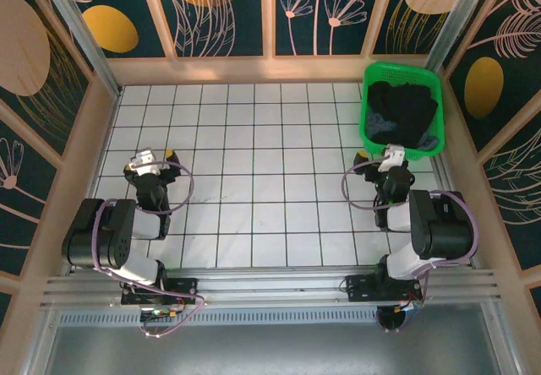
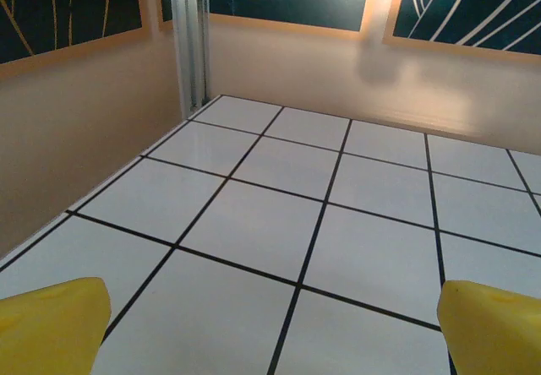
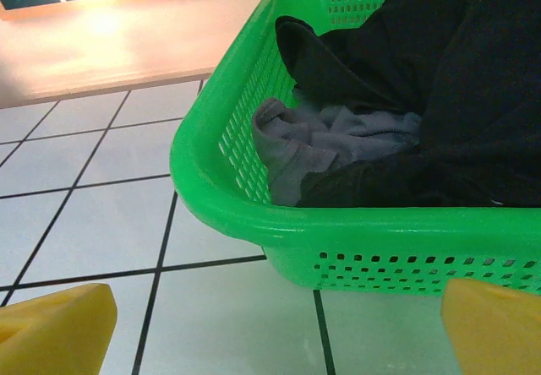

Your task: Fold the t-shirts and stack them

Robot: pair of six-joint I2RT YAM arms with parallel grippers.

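Observation:
A crumpled black t-shirt lies heaped in the green mesh basket at the back right. Under it a slate grey-blue t-shirt peeks out at the basket's near left side. My right gripper hovers open just in front of the basket's near wall, holding nothing. My left gripper is open over bare white tiles at the left, far from the shirts, its yellow fingertips wide apart.
The white tiled table stretches between the arms. Wooden walls with dark floral panels enclose it on three sides. A metal corner post stands at the back left. The basket sits tight against the right wall.

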